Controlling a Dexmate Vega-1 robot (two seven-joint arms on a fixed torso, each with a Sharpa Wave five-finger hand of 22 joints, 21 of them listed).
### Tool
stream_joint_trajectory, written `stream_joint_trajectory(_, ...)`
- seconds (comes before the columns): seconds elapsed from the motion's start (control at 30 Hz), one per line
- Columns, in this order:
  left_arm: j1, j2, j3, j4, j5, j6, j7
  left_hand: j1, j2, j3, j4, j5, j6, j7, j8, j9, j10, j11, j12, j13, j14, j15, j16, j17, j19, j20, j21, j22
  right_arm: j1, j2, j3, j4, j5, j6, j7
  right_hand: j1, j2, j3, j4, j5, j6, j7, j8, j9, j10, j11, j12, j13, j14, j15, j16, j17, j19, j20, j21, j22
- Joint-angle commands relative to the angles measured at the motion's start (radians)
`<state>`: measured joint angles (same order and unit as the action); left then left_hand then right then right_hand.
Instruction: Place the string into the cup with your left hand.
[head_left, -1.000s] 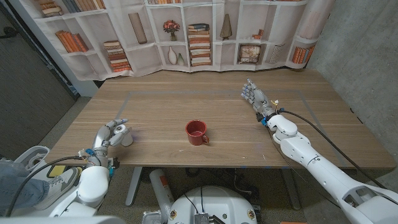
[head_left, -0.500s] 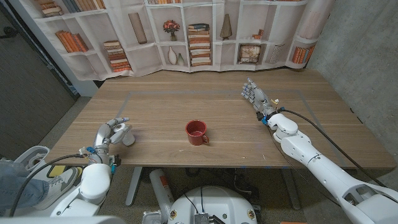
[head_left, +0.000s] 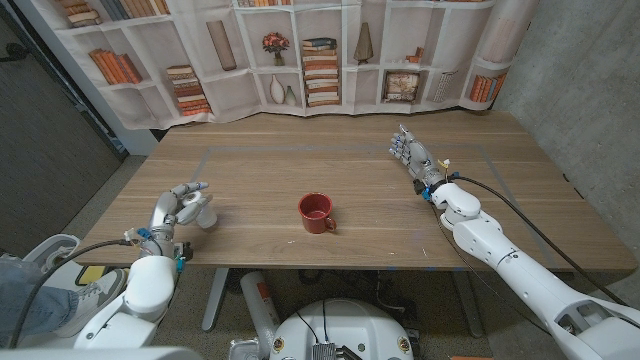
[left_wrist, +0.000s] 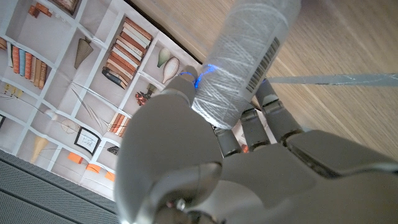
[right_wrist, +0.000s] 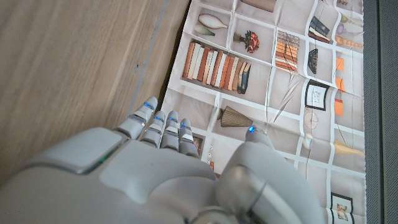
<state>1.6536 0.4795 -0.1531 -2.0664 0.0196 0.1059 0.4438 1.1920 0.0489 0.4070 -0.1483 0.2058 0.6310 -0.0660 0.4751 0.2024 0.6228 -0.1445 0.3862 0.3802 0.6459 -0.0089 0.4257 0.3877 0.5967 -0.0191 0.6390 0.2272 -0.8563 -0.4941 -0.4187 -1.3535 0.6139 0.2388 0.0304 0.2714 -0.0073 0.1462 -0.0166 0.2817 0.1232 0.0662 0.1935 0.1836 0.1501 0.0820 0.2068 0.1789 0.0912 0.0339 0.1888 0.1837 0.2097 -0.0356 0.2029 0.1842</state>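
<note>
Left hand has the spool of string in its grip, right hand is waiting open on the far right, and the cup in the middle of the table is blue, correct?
Not quite: the cup is red, as the head view shows. The rest stands: the left hand grips the spool of string, and the right hand waits open on the far right.

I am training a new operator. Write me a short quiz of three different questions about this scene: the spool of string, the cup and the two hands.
1. True or false: the spool of string already lies inside the red cup.
2. Which hand grips the spool? A) the left hand B) the right hand C) neither hand
3. Fill the gap: in the head view, the cup stands on the wooden table between the two hands, and its handle points toward the table's ____ edge.

Key
1. False: the left hand holds the spool, apart from the cup.
2. A; the right hand holds nothing, fingers apart.
3. Right (the right hand's side).
</note>
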Motion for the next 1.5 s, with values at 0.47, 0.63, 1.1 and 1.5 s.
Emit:
stream_joint_trajectory(0.47, -0.04, 0.038, -0.018, -0.026, -0.016, -0.003, -0.067, 0.059, 0.065, 0.005, 0.011, -0.007, 0.007, 0.001, 0.001, 0.002, 0.007, -0.001, -0.005, 0.019, 0.062, -0.109, 0.002, 0.013, -0.002, 0.0, 0.023, -0.001, -0.048, -0.016, 0.018, -0.058, 0.002, 0.016, -0.042, 0.003, 0.004, -0.001, -0.001, 0.004, 0.004, 0.002, 0.001, 0.003, 0.006, 0.003, 0.001, 0.005, 0.006, 0.005, 0.0, 0.003, -0.001, 0.002, -0.002, 0.001)
stream_joint_trajectory(0.63, -0.033, 0.041, -0.027, -0.045, -0.011, 0.004, -0.073, 0.054, 0.064, 0.005, 0.014, -0.007, 0.009, 0.001, 0.002, 0.002, 0.008, -0.001, -0.007, 0.023, 0.064, -0.107, 0.002, 0.016, -0.002, 0.0, 0.028, -0.002, -0.047, -0.017, 0.019, -0.058, 0.003, 0.015, -0.042, 0.003, 0.005, -0.002, -0.002, 0.004, 0.004, 0.003, 0.0, 0.003, 0.006, 0.004, 0.001, 0.005, 0.007, 0.005, 0.0, 0.003, -0.001, 0.002, -0.002, 0.001)
stream_joint_trajectory(1.1, -0.018, 0.036, -0.063, -0.101, -0.005, 0.027, -0.096, 0.048, 0.06, 0.007, 0.014, -0.006, 0.014, 0.003, 0.002, 0.002, 0.016, -0.003, -0.01, 0.033, 0.073, -0.103, 0.0, 0.022, -0.002, 0.001, 0.042, -0.005, -0.035, -0.012, 0.019, -0.044, 0.006, 0.019, -0.034, 0.003, 0.006, -0.002, -0.003, 0.004, 0.004, 0.005, 0.001, 0.003, 0.007, 0.004, 0.001, 0.006, 0.007, 0.004, 0.0, 0.003, -0.001, 0.002, -0.001, 0.001)
stream_joint_trajectory(1.5, -0.046, 0.037, -0.068, -0.135, 0.004, 0.066, -0.127, 0.046, 0.058, 0.011, 0.013, -0.005, 0.016, 0.003, 0.001, 0.002, 0.019, -0.003, -0.014, 0.041, 0.077, -0.102, -0.003, 0.026, -0.004, 0.001, 0.054, -0.008, -0.028, -0.011, 0.024, -0.03, 0.01, 0.029, -0.026, 0.004, 0.008, -0.003, -0.004, 0.004, 0.005, 0.007, 0.001, 0.003, 0.008, 0.005, 0.002, 0.006, 0.007, 0.004, 0.0, 0.003, -0.001, 0.002, -0.001, 0.001)
